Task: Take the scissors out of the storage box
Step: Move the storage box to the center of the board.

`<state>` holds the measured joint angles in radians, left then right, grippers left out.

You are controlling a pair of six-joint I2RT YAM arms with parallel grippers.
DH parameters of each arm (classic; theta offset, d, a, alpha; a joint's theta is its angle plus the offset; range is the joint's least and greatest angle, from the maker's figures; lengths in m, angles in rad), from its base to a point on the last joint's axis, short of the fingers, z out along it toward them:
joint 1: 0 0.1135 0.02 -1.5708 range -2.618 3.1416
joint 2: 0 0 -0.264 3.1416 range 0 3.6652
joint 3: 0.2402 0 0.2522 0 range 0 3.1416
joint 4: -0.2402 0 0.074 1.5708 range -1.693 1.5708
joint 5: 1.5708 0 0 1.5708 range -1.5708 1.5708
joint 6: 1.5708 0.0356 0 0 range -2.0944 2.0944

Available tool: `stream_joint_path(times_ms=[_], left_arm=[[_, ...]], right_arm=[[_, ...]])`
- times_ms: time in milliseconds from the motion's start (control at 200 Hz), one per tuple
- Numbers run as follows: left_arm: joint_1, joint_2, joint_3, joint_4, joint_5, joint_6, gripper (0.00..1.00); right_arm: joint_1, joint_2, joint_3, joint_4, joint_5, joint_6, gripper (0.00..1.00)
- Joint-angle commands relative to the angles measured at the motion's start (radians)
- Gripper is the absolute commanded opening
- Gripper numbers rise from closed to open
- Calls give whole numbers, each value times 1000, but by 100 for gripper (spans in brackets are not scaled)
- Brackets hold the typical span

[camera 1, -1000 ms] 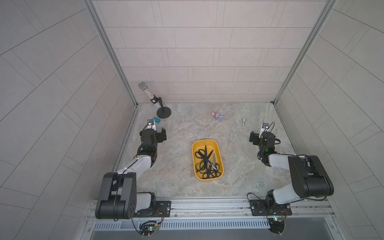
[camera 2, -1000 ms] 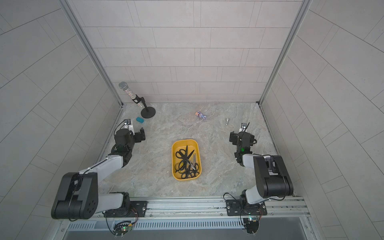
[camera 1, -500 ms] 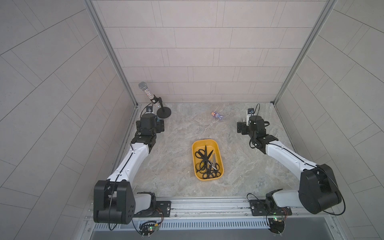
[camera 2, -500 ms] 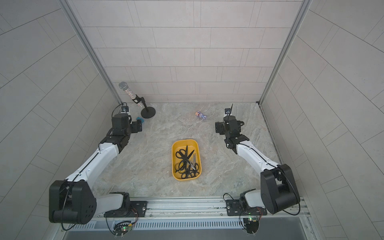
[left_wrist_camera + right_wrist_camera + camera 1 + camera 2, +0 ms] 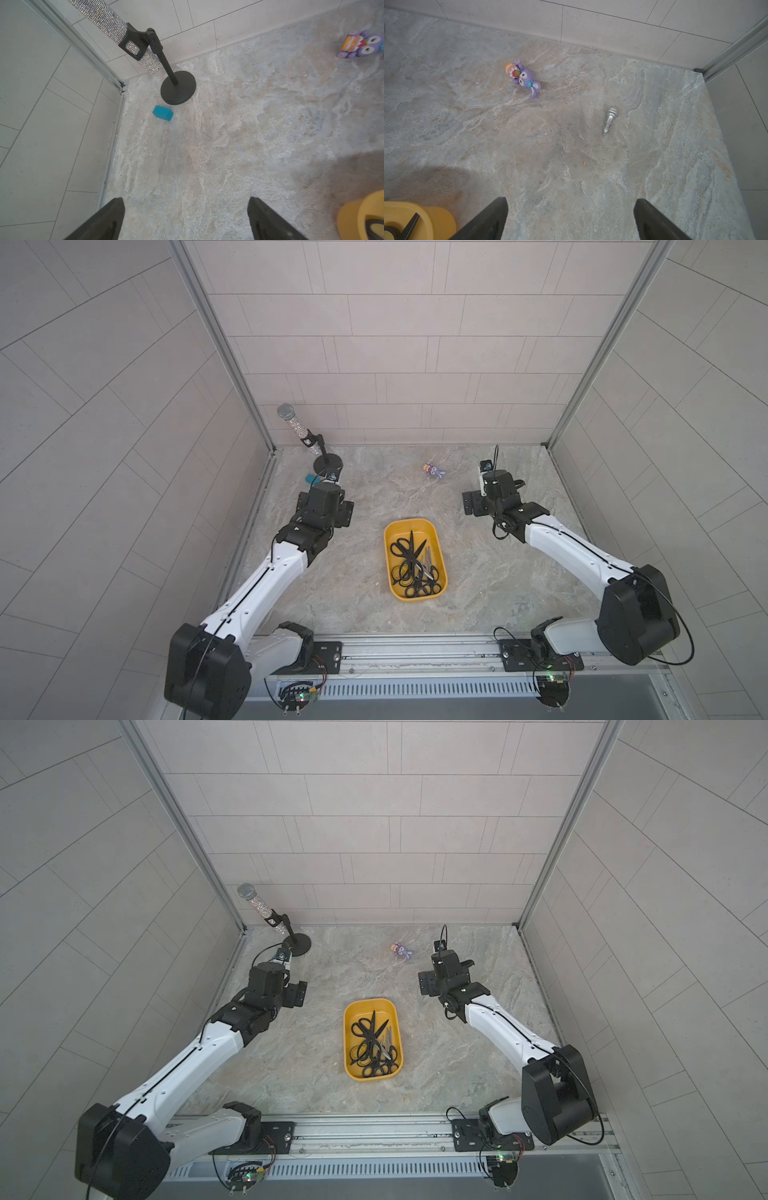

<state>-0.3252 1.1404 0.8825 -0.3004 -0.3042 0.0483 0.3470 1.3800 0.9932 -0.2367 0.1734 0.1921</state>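
Storage box [image 5: 401,531], a shallow mustard-yellow tray, sits in the middle of the surface [image 5: 478,585] between 2 robot arms. Every pair of scissors [image 5: 411,562] in view lies heaped inside it, black handles tangled, and none is on the surface. Judged from this, nothing has been removed and all pairs are left to lift out. The left jaws are spread wide above bare surface, holding and touching nothing. The right jaws are equally wide and empty. Both hang near the box's far end, clear of it.
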Motion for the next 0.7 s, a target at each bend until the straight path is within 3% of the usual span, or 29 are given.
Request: stream_joint_path(times_ms=[0, 195, 390, 525, 695], left_arm=[[-25, 47, 101, -144, 106, -63, 99], [-113, 44, 141, -337, 113, -297, 91], [-290, 104, 133, -502, 63, -496, 87], [-305, 166, 101, -416, 193, -580, 79], [-320, 261, 116, -394, 207, -640, 72]], right_arm=[[3, -6, 36, -90, -10, 17, 100], [6, 22, 68, -180, -74, 73, 100], [50, 54, 63, -214, -129, 102, 100], [63, 68, 44, -213, -140, 108, 100], [65, 86, 43, -211, -153, 113, 100]])
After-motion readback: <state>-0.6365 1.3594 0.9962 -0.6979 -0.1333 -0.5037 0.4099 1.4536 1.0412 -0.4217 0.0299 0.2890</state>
